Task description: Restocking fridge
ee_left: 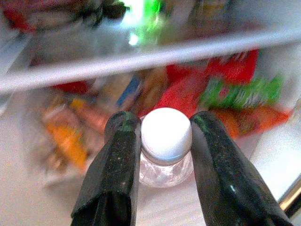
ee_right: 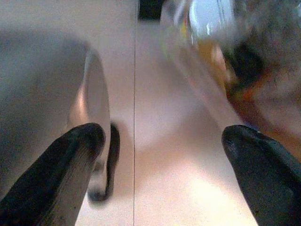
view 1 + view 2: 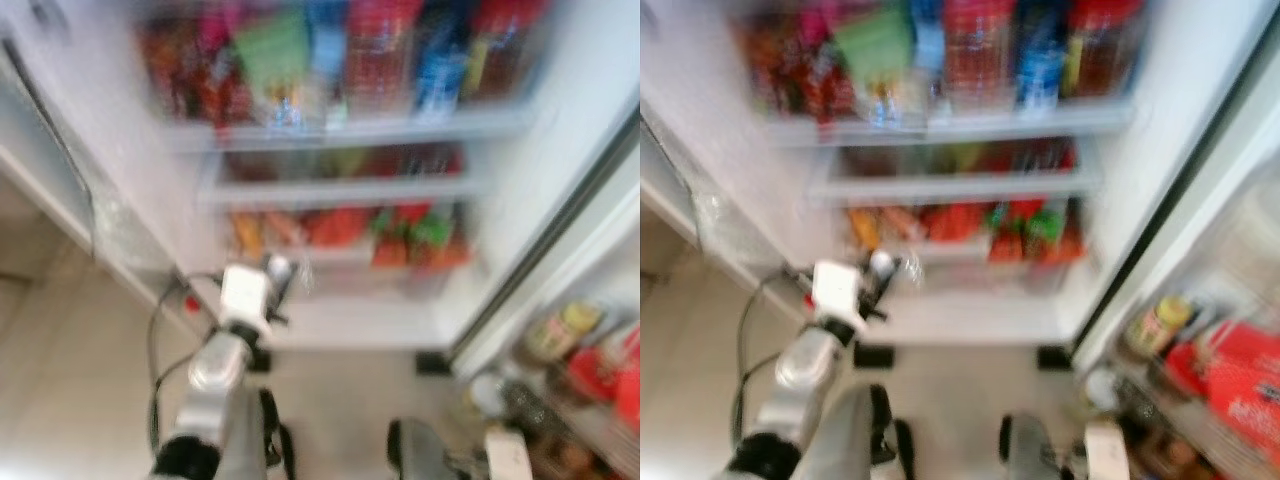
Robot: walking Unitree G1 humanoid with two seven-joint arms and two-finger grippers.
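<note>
An open fridge stands before me, its shelves packed with bottles and packets; the picture is blurred. My left gripper is shut on a clear bottle with a white cap, held low in front of the bottom shelf. From the head, the bottle shows at the end of my raised left arm. My right gripper hangs low and open over the tiled floor, nothing between its fingers.
The fridge door stands open on the right, its racks holding jars and a red packet. The bottom shelf carries red, orange and green packets. A pale cabinet side stands at the left. Beige floor tiles lie below.
</note>
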